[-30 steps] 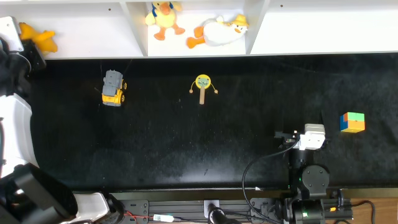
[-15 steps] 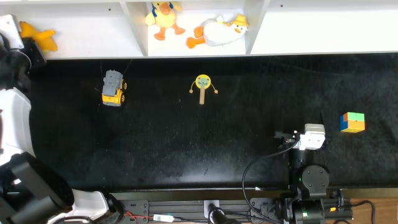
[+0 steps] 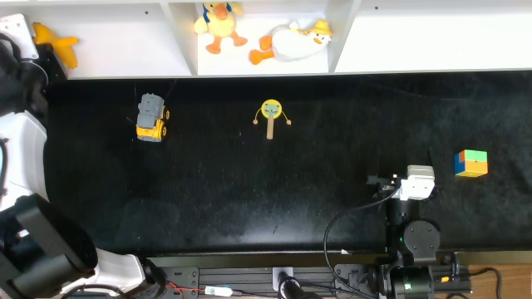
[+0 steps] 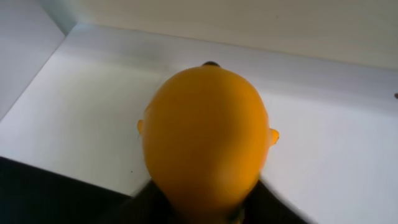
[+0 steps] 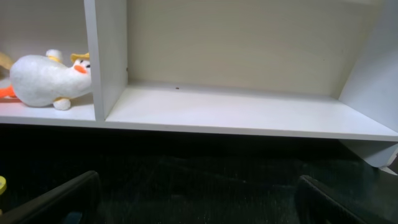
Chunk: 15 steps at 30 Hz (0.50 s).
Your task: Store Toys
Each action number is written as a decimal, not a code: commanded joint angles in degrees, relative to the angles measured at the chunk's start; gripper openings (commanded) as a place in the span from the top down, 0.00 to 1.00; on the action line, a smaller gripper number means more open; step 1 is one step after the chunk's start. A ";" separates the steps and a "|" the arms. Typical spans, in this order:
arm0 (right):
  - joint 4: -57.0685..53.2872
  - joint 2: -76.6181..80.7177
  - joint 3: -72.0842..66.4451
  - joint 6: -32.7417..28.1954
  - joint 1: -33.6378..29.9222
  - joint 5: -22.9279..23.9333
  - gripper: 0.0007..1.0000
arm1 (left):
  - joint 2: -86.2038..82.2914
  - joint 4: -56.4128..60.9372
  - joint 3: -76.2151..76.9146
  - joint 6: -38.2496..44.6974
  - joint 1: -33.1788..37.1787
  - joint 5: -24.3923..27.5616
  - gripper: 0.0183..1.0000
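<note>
Two pincers are in sight. The left pincer (image 3: 41, 63) is letting go of a yellow-orange toy (image 3: 56, 43) over the floor of the left compartment of the white shelf (image 3: 125, 46), at eleven o'clock in the top view. The right pincer (image 5: 199, 206) has its fingers (image 5: 68, 198) apart, over the black counter (image 3: 249, 191) at about four o'clock, facing the shelf's right compartment. At two o'clock from it a coloured cube (image 3: 470, 164) lies on the counter. A yellow truck (image 3: 150, 116) sits at ten o'clock, a rattle drum (image 3: 271, 115) near twelve. In the middle compartment lie a yellow duck (image 3: 220, 21) and, beside it, a white duck (image 3: 291, 43).
</note>
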 commanded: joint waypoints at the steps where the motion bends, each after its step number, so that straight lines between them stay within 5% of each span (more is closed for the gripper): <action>1: 0.28 -0.35 -0.79 0.00 -0.39 -0.39 0.00 | 0.96 1.07 1.01 -0.92 -0.66 -0.02 0.05; 15: 0.28 -0.35 -0.79 0.00 -0.39 -0.39 0.00 | -6.99 -9.33 0.48 1.49 -0.92 -0.11 0.00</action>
